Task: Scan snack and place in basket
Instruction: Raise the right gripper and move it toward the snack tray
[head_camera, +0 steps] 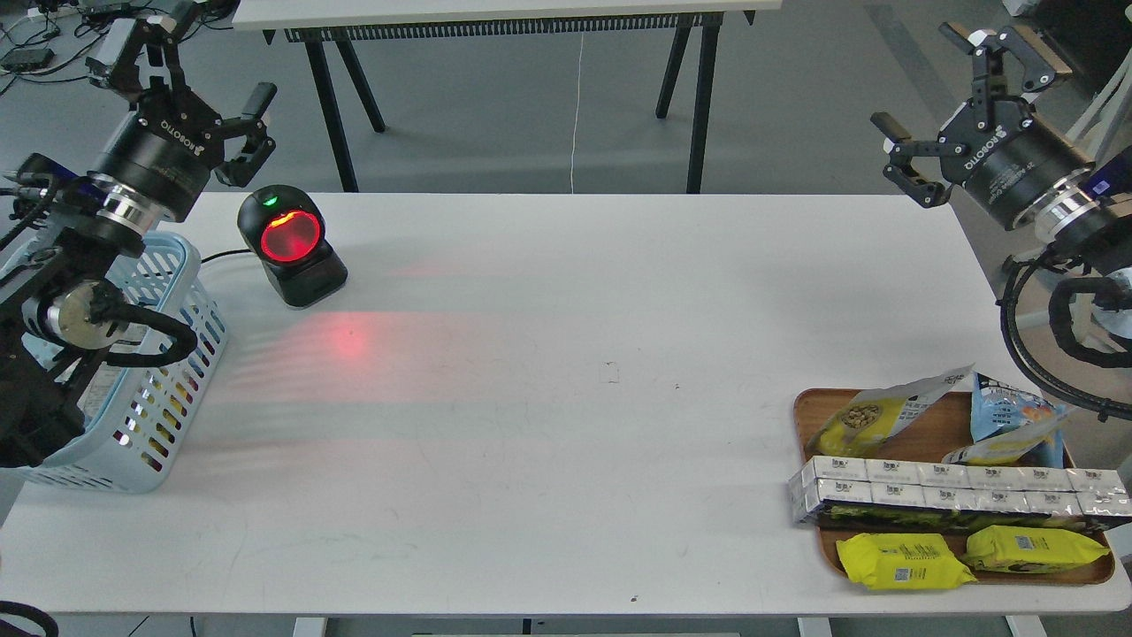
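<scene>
snack (871,418) on tray (809,411), both tools open

Yellow-silver snack (871,416), light blue slotted basket (172,372)

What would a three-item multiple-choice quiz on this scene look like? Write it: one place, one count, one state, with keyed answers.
1. Where does the snack lie?
A. in the basket
B. on the wooden tray
C. beside the scanner

2. How many flat all-yellow packets lie at the tray's front edge?
A. one
B. two
C. four

3. What state is the right gripper in?
A. open, holding nothing
B. shut on the snack
C. shut on a packet

Answers:
1 B: the pouch leans on the wooden tray at the table's right end, far from the basket and scanner.
2 B: two yellow packets lie there.
3 A: its fingers are spread in the air above the table.
</scene>
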Available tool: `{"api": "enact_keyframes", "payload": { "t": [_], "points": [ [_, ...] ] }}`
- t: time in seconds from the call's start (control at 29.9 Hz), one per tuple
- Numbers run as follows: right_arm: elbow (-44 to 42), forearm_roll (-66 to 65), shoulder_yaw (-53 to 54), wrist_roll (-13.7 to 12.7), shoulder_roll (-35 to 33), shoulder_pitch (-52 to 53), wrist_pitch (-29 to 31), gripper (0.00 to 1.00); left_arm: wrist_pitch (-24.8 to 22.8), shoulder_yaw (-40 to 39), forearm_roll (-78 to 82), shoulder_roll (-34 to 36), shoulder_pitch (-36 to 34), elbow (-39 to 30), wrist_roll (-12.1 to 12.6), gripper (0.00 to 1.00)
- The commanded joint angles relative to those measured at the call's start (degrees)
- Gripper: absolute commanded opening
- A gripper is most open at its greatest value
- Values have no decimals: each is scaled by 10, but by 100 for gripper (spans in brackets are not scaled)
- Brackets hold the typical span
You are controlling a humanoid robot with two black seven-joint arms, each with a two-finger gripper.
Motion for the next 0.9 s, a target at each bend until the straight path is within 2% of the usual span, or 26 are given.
{"api": "enact_keyframes", "payload": {
  "t": [0.0,0.27,0.4,0.5,0.67,0.77,0.87],
  "points": [
    [3,0,1,0,1,4,0,98,0,0,0,0,1,0,0,100],
    [23,-36,-1,0,-2,13,0,98,0,-6,2,-1,-1,0,0,100],
    [33,-228,-4,0,-28,63,0,98,0,-8,5,1,-5,-21,0,100],
    [75,-387,-5,0,-60,111,0,98,0,-8,3,-4,-9,-23,0,100],
    [140,-548,-7,0,-101,184,0,98,0,-10,1,-16,-15,-32,0,100],
    [198,-664,-8,-28,-121,233,0,98,0,-10,0,-19,-17,-33,0,100],
    [275,-829,-9,-35,-138,267,0,98,0,-10,0,-18,-17,-33,0,100]
  ]
}}
